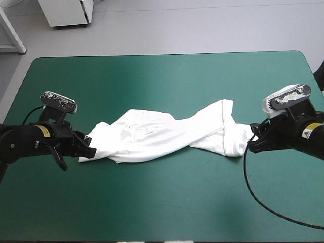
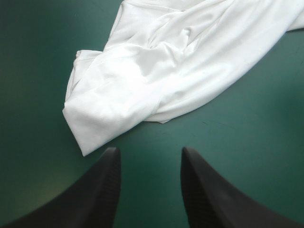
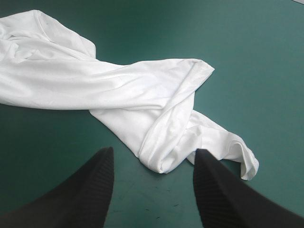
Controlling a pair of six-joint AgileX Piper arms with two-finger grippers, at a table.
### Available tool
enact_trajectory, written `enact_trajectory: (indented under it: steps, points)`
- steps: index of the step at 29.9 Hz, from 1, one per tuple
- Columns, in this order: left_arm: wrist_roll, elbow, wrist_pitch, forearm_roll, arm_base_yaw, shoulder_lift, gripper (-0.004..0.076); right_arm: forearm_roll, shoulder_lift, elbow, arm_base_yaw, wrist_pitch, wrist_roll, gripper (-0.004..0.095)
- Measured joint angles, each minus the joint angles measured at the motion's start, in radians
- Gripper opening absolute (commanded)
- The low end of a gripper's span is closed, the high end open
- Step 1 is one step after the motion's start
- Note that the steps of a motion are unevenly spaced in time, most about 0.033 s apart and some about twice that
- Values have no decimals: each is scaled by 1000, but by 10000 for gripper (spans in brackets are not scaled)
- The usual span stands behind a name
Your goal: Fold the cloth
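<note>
Teal-green cover lies bare across the near side of the table (image 1: 152,212). Farther in, at mid-table, the left hand (image 1: 91,152) and the right hand (image 1: 251,142) face each other from either side. Both are low over the cover, with the T-shirt (image 1: 157,136) lying loose between them. Each hand stands wide, its black fingers (image 2: 104,190) apart, holding nothing.

In the left wrist view, a blunt corner of the white cloth lies just ahead of the fingertips, a little to one side of the gap and untouched. In the right wrist view, a rolled end of the cloth reaches into the gap between the fingers, and a loose flap lies beside one of them.

The shirt is not spread. It lies as a long wrinkled band, wider toward the left hand and twisted over itself toward the right one. Beyond it the cover runs bare to the far edge.

I judge that no fold is made yet. The step in hand is taking hold of the two ends so the cloth can be untwisted and laid flat. The next move calls for each hand to ease forward and close on a single edge, not a bunched roll, then lift and draw apart.
</note>
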Motion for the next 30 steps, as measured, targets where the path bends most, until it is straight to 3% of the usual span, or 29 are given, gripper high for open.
enact_trajectory:
  steps: [6, 12, 19, 24, 30]
  points:
    - [0, 0, 0, -28, 0, 0, 292, 2, 0, 0, 0, 5, 0, 496]
    - [0, 0, 0, -45, 0, 0, 234, 3, 0, 0, 0, 23, 0, 496]
    - [-6, 0, 0, -47, 0, -8, 240, 3, 0, 0, 0, 43, 33, 496]
    - [-14, 0, 0, 93, -1, 4, 331, -9, 5, 0, 0, 20, 42, 496]
    - [-43, 0, -2, 267, -2, 192, 442, -10, 84, 0, 0, -36, 45, 496]
